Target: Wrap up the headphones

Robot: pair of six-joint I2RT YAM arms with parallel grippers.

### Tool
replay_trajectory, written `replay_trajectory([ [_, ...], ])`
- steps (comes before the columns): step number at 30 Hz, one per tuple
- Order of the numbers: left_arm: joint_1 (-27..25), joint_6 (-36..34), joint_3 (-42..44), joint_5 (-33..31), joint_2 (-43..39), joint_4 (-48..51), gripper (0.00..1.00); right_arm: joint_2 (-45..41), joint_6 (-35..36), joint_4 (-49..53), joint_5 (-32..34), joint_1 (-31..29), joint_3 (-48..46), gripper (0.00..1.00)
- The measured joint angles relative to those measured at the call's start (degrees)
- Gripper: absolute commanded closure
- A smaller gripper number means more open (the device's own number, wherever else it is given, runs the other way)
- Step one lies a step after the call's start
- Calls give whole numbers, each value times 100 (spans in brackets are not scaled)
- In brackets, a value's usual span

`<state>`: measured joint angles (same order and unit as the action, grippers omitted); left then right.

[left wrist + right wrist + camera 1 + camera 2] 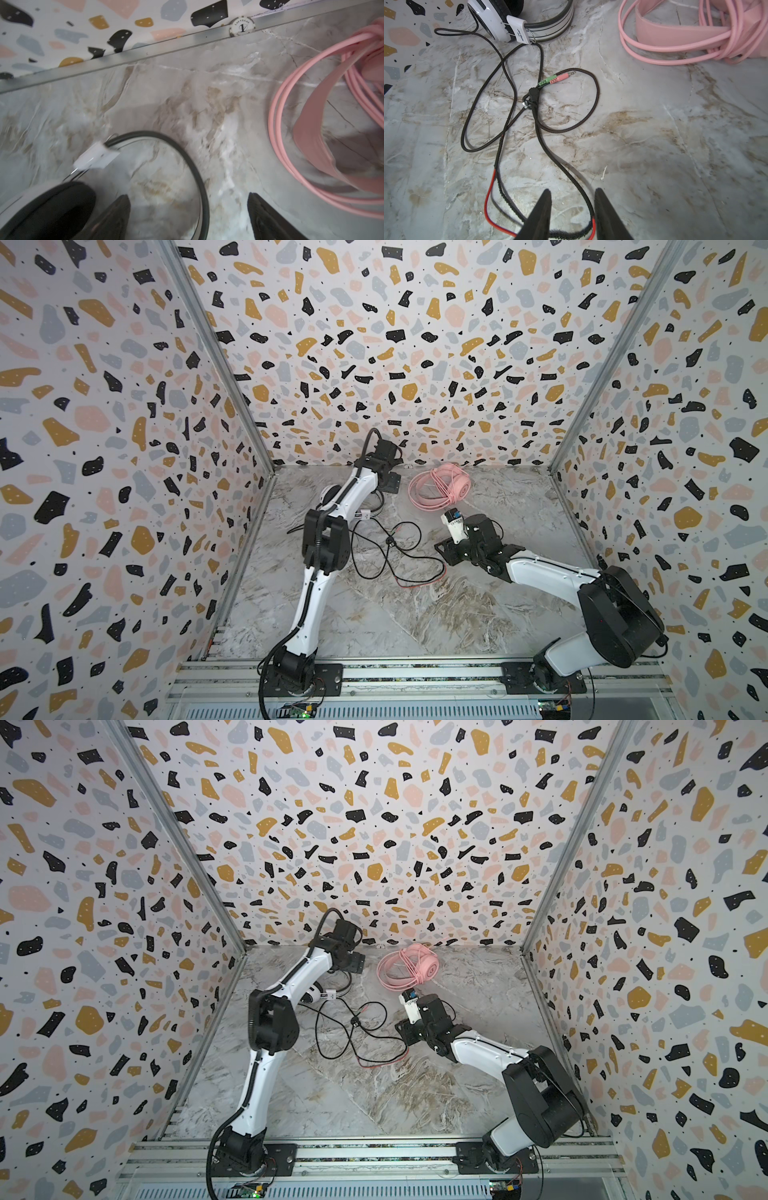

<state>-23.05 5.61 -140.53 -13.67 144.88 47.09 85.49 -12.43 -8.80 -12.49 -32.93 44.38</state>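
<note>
The pink headphones (440, 489) (409, 967) lie at the back of the table with their pink cable wound round them. The white headphones (311, 995) with black stripes lie mostly hidden under my left arm. In the left wrist view my left gripper (188, 195) is open wide, and the white set's headband (193, 158) curves between its fingers, with the black ear pad (52, 203) beside it. The black cable (390, 539) (537, 128) sprawls loose over the middle of the table. My right gripper (573, 190) is open low over it, and a cable loop runs between its fingers.
A green and a pink plug (556, 79) end the black cable, which shows red wire (488, 199) where its braid has frayed. A poker chip (241, 27) leans on the metal rail of the back wall. Patterned walls close in the table on three sides.
</note>
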Motion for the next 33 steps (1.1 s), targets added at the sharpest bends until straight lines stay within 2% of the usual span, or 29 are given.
replay_trajectory([
  [3,-120,-693,79,-225,179,-11,9,-26,-31,-125,-59,17,-109,63],
  [8,-98,-1882,1475,-562,-450,-737,4,-26,-105,-258,-256,24,-201,63],
  [10,-66,-2190,1493,-669,-503,-940,5,-17,-129,-317,-332,26,-201,63],
  [13,17,-2503,721,-743,-282,-973,7,-15,-157,-369,-407,31,-201,63],
  [15,103,-2588,13,-745,-52,-1023,11,-17,-168,-396,-446,31,-205,63],
  [17,223,-2594,-138,-785,-50,-1156,18,-17,-168,-411,-459,46,-214,62],
  [22,507,-2594,621,-811,-225,-1397,22,-15,-214,-448,-531,162,-238,62],
  [33,686,-2520,669,-713,175,-1064,24,17,-256,-481,-601,205,-238,63],
])
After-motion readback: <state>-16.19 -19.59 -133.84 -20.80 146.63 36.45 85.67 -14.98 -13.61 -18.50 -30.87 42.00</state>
